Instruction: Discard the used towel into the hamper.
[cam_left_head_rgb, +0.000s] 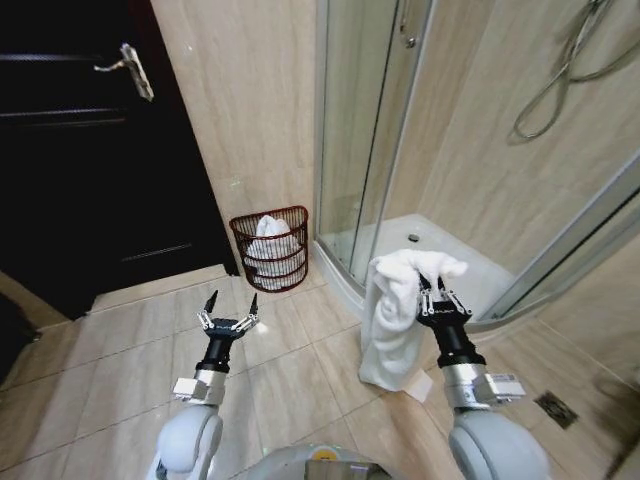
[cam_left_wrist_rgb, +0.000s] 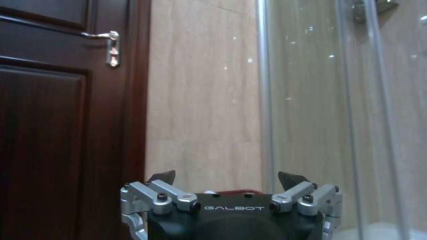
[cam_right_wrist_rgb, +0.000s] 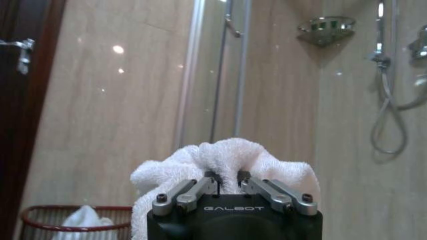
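White towel (cam_left_head_rgb: 395, 320) hangs pinched in the right pincer (cam_left_head_rgb: 437, 300), centre-right; left pincer (cam_left_head_rgb: 228, 315) gapes empty. Hamper (cam_left_head_rgb: 270, 248), upper centre, already holds cloth: trailing fabric could snag its rim.

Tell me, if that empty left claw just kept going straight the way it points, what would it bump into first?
Probably the wall above the hamper, a dark red-brown wire basket with white cloth inside, against the beige tiled wall. The left gripper, jaws open, points toward that wall over bare floor tiles, though depth is hard to judge.
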